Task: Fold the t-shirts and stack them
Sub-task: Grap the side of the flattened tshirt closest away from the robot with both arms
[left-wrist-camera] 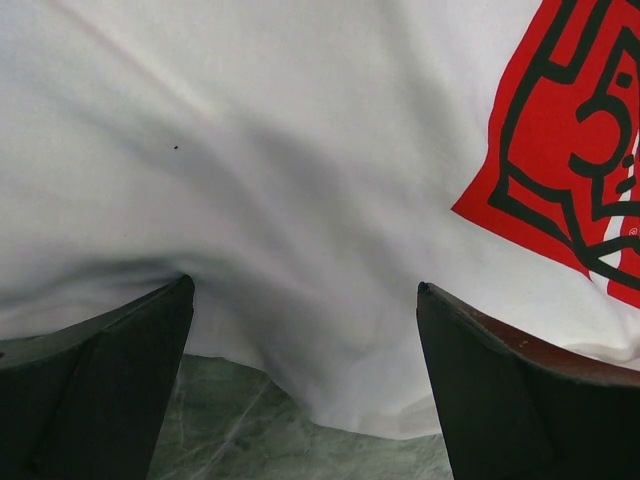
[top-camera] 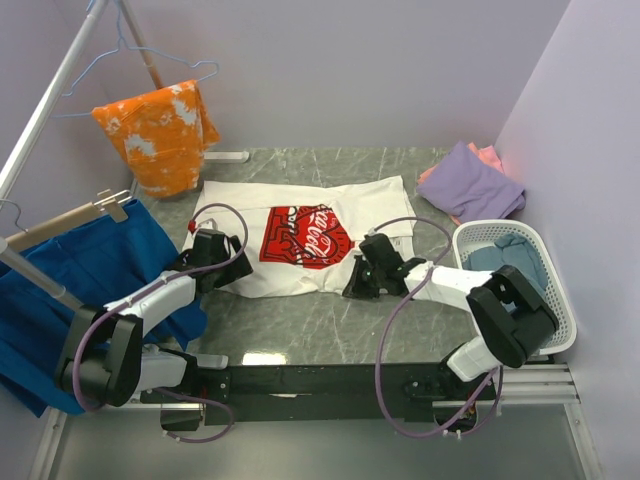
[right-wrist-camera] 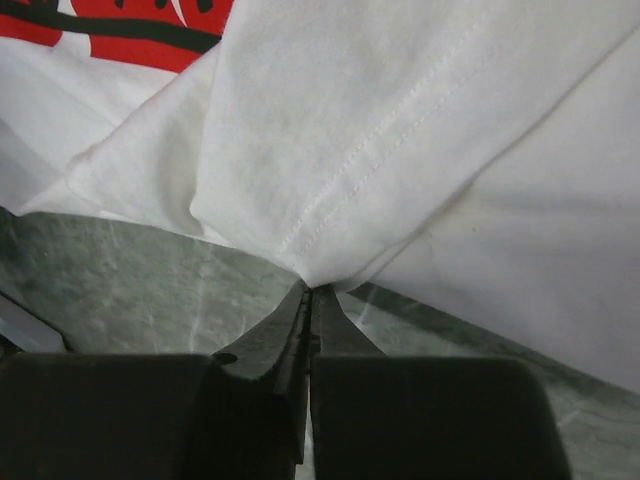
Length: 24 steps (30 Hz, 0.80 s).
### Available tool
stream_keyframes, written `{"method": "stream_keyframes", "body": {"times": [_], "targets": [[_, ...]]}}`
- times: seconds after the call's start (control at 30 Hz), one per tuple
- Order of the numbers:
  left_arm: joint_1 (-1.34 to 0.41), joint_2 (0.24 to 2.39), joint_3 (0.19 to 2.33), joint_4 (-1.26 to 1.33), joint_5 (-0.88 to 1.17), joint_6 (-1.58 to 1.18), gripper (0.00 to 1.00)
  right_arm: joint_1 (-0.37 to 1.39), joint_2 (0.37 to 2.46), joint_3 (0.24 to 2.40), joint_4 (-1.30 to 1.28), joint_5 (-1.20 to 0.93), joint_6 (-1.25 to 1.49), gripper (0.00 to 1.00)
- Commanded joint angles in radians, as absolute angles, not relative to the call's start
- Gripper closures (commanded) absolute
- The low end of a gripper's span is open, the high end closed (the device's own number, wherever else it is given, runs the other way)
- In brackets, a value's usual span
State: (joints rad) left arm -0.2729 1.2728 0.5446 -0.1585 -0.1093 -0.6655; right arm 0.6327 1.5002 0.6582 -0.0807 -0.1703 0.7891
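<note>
- Right gripper [right-wrist-camera: 308, 292]: jaws pressed together, clamped on a pinch of the white t-shirt [right-wrist-camera: 420, 130] at a stitched hem on its near right corner. How deep the cloth sits between the fingers is hidden.
- Left gripper [left-wrist-camera: 305, 290]: jaws spread wide over the shirt's near left edge, with nothing between them. Cannot tell whether the fingertips [left-wrist-camera: 160, 320] touch the cloth.
- From above, both grippers [top-camera: 362, 272] [top-camera: 210, 245] cover the shirt corners beneath them.
- White t-shirt [top-camera: 290, 280] lies flat mid-table, red-and-white print [top-camera: 305, 237] up. The right sleeve is folded over and rumpled.
- Near side of the shirt: a bare strip of green table [top-camera: 300, 325] runs to the arm bases. Far side: a narrower strip runs to the wall.
- Right of the shirt: white basket [top-camera: 560, 300] just beside the sleeve. The grey-blue tee [top-camera: 510, 262] inside it is partly hidden by the right arm.
- Far right of the shirt: purple tee [top-camera: 475, 185] in a heap. The salmon-pink tee [top-camera: 488, 155] beneath it shows only at the edge.
- Left of the shirt: blue cloth [top-camera: 100, 260] hangs close beside the left arm, cut off by the frame.
- Far left of the shirt: orange garment [top-camera: 160, 135] on its hanger, lower edge near the shirt's corner.
</note>
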Motion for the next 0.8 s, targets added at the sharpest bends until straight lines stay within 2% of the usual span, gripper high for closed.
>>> {"method": "stream_keyframes", "body": {"times": [0.0, 0.37, 0.6, 0.77], "targets": [[-0.276, 1.289, 0.545, -0.184, -0.083, -0.660, 0.01, 0.640, 1.369, 0.632, -0.095, -0.121, 0.773, 1.00], [-0.278, 1.227, 0.531, -0.222, -0.103, -0.684, 0.01, 0.637, 1.013, 0.638, -0.408, 0.075, 0.764, 1.00], [-0.296, 1.197, 0.554, -0.259, -0.084, -0.704, 0.01, 0.597, 0.931, 0.663, -0.547, 0.251, 0.782, 1.00], [-0.324, 1.183, 0.620, -0.334, -0.118, -0.712, 0.01, 0.574, 0.924, 0.686, -0.615, 0.295, 0.782, 1.00]]}}
